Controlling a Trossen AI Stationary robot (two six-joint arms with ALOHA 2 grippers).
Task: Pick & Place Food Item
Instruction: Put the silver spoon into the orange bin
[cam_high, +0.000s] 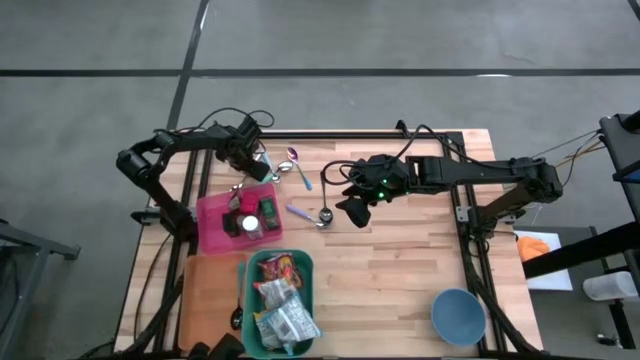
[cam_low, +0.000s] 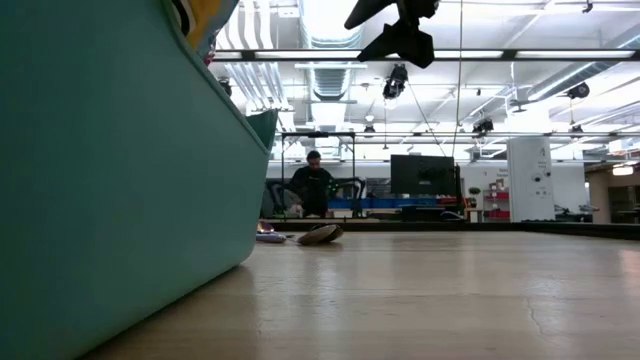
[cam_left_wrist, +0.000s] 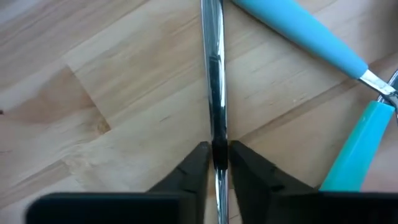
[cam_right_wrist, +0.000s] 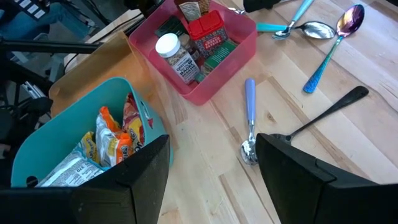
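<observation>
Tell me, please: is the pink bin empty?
No. In the right wrist view the pink bin holds several things, among them a white-capped jar and a red-lidded container.

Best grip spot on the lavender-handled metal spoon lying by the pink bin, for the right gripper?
Take the lavender-handled metal spoon mid-handle, coming straight down with the jaws spanning its narrow width. It lies flat on the wooden table, and the handle is straight with bare wood on both sides. The bowl end is low and rounded, so it would likely slip. The right gripper hovers open close by.
</observation>
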